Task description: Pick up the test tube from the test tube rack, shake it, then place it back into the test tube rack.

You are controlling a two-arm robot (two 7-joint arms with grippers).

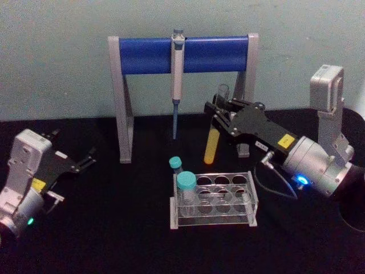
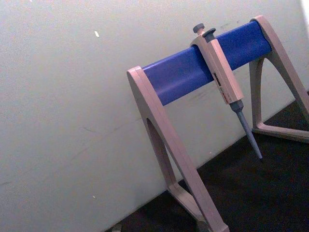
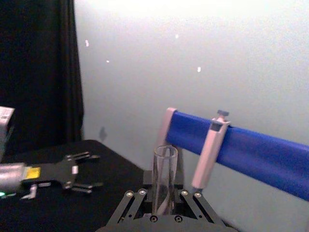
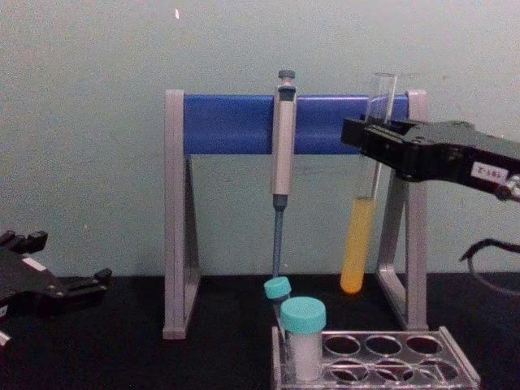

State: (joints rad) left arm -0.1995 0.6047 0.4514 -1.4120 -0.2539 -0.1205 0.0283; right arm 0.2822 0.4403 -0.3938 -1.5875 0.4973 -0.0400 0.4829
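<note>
Room to shake
The right gripper (image 1: 219,117) pinches the test tube (image 1: 211,145) clear of the test tube rack (image 1: 214,224); left gripper (image 1: 80,160) sits open.

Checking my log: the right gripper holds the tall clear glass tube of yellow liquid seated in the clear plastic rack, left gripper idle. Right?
No: the right gripper holds the tall clear glass tube of yellow liquid lifted clear of the clear plastic rack, as the chest view shows; left gripper idle at left.

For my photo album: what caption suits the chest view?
Right gripper holds the yellow-filled test tube clear of the test tube rack; left gripper idle at left.
</note>
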